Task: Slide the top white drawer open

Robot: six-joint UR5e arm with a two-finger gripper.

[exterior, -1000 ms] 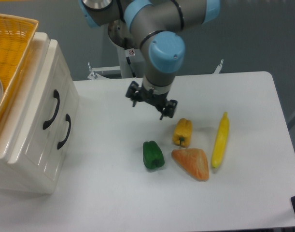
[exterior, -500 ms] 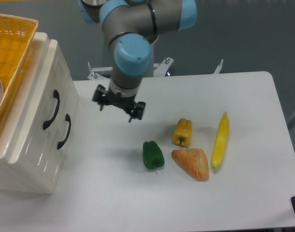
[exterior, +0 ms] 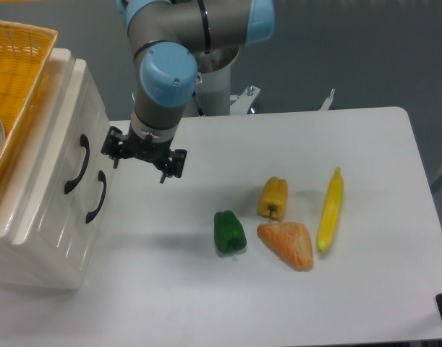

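- Over by the left edge of the white table [exterior: 351, 303] stands a cream-white cabinet [exterior: 40, 246], and the top white drawer [exterior: 65, 148] sits pushed in flush, its curved black handle [exterior: 77, 165] facing the arm.
- Just below and to the right of it is the lower drawer [exterior: 87, 217], shut as well, with its own black handle [exterior: 98, 196].
- A yellow woven basket [exterior: 14, 79] rests on top of the cabinet, running out of view at the left.
- Hanging just to the right of the upper handle is the gripper [exterior: 142, 155], near the cabinet front but not touching it; its two black fingers are spread apart with nothing between them.
- Above it I see the grey arm with a light blue joint cap [exterior: 168, 74].
- Well away on the tabletop lies a small group of vegetables: a green pepper [exterior: 229, 232], a yellow pepper [exterior: 273, 197] close beside it, an orange wedge-shaped piece [exterior: 287, 244] just below the yellow pepper, and a long yellow item [exterior: 330, 210] lying nearly upright to the right of them.
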